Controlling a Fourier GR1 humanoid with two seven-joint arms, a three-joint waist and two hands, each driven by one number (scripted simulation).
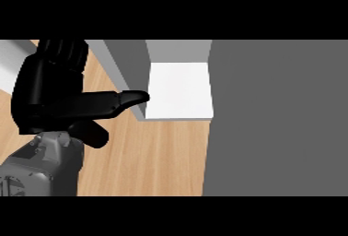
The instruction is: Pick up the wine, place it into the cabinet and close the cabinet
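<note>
Head view: left hand spread, thumb at the cabinet wall; likely best to push the right grey door evenly shut.

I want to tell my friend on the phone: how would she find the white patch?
Start at the big dark grey panel filling the right side. Just left of it, above the wooden counter, lies the white patch, boxed by a lighter grey wall. Its neighbours are grey or wood; it alone is bright white, beside the black left hand.
</note>
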